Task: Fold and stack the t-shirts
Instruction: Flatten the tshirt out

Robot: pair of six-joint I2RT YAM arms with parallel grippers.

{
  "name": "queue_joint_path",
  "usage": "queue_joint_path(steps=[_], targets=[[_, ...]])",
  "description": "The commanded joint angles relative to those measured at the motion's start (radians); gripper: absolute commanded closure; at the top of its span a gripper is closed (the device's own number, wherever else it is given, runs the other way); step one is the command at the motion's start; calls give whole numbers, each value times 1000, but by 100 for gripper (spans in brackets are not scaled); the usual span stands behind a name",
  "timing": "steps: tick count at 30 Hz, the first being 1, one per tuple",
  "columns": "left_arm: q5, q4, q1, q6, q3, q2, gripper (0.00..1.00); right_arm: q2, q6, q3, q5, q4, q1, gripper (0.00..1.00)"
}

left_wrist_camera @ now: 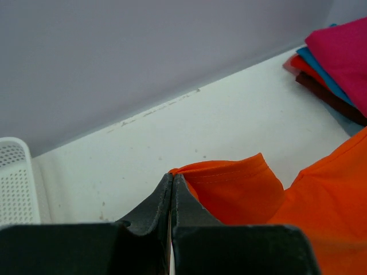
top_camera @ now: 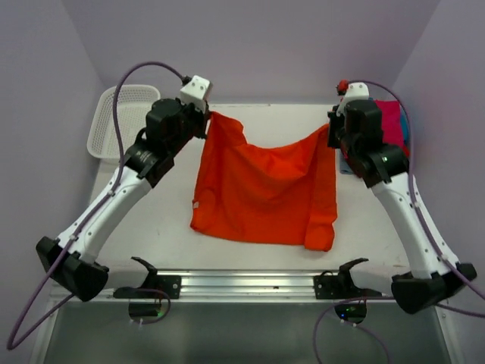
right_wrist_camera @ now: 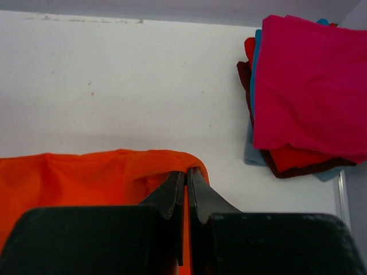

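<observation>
L claw point(left_wrist_camera: 172, 177) + R claw point(right_wrist_camera: 186, 172) pinch soft orange tee point(top_camera: 261, 189) corners — cloth sagging btwn.

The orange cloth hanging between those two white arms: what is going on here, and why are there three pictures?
This is a robot with a left arm and a right arm, bolted to a table. The big picture comes from a fixed camera above and behind them. The other two come from a small camera on each wrist, so the dark wedges at the bottom of those pictures are that arm's own fingers. The left fingers and the right fingers are each pinched shut on an upper corner of the orange t-shirt. They hold up its top edge, which sags between them, and its lower part seems to rest on the table. At the far right sits a stack of folded shirts, pink on top. A white basket stands at the far left.
</observation>
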Motion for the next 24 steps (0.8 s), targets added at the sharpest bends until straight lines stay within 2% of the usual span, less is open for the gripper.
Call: queue_joint_path(steps=[1,4,5,8,11,12,14,15,16,19,21,24], targets=[[53,112,143,-23,137,110,100,175,9,96,75,164,-27,100],[94,121,282,-42,190,180,100,336,34,179,45,189,-89,100],[119,126,365,-53,200,181,100,364,38,219,40,189,-104,100],[148,184,460,-47,163,94,100,374,9,241,52,209,-118,100],[137,218,445,-16,79,-77,100,196,-52,138,22,362,-110,100],[137,231,430,-7,57,-131,100,80,-96,110,-6,422,-100,100],[102,233,335,71,10,-292,100,-48,-159,3,-32,518,-55,100],[108,227,297,81,2,-391,100,-197,-199,-40,-65,551,-19,100],[131,216,274,78,-6,-438,100,-264,-209,-124,-89,584,1,100],[214,225,258,47,-29,-602,100,-515,-192,-235,-214,651,29,100],[275,238,258,23,-32,-668,100,-591,-187,-264,-236,648,28,100],[338,233,258,7,2,-678,100,-636,-183,-241,-231,609,6,100]])
